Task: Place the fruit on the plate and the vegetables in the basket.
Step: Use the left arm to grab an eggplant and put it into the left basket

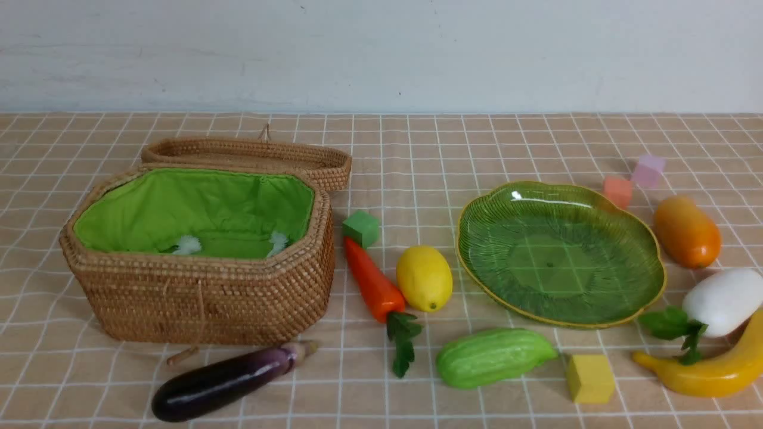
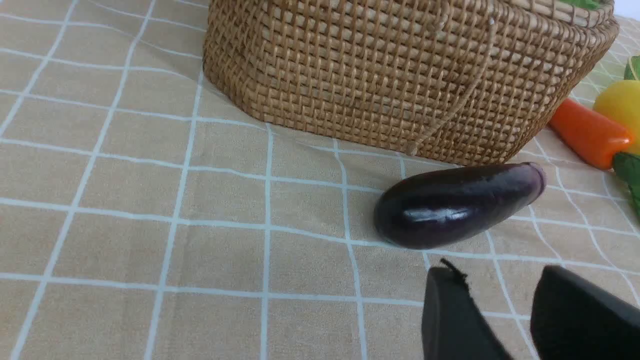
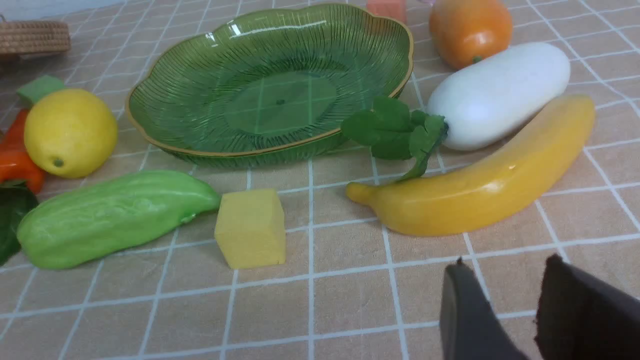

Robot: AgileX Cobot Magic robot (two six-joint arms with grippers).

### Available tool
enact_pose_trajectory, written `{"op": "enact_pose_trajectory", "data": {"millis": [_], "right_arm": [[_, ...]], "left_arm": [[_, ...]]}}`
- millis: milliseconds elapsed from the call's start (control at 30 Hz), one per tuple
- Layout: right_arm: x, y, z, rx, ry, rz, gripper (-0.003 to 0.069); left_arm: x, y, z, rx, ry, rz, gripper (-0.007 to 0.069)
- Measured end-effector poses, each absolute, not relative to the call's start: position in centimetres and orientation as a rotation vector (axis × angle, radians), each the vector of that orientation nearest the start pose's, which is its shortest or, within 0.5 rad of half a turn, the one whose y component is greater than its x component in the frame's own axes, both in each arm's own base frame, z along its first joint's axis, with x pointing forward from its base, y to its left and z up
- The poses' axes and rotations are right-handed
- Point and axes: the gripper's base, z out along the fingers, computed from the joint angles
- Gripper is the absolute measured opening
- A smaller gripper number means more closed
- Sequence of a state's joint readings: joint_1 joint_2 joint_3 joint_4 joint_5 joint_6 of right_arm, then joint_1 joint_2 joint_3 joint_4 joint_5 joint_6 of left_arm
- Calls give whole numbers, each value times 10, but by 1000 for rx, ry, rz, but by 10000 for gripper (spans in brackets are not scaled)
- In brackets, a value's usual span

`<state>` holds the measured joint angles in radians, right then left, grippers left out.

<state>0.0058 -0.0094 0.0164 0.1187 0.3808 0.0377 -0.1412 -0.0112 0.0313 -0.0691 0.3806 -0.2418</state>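
Observation:
The wicker basket stands open at the left, its green lining bare. In front of it lies the eggplant. The carrot and lemon lie between the basket and the empty green plate, and the gourd lies nearer me. Right of the plate are the mango, radish and banana. My left gripper hangs open and empty just short of the eggplant. My right gripper is open and empty near the banana. Neither gripper shows in the front view.
The basket lid lies folded back behind the basket. Small foam cubes are scattered about: green by the carrot tip, yellow near the gourd, orange-pink and pink behind the plate. A pale wall closes off the back.

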Motion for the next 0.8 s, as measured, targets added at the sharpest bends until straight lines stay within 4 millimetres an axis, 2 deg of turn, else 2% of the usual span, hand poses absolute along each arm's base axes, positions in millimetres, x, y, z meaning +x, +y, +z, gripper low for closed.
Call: {"op": "enact_pose_trajectory", "data": {"millis": [600, 700, 800], "right_arm": [[52, 4, 174, 103, 1868, 147, 238], [52, 4, 174, 103, 1868, 147, 238], [52, 4, 174, 103, 1868, 147, 238]], "left_arm": [[52, -10, 171, -154, 1873, -349, 239], [54, -13, 183, -376, 1724, -609, 239], [55, -13, 191, -540, 1606, -792, 239]]}}
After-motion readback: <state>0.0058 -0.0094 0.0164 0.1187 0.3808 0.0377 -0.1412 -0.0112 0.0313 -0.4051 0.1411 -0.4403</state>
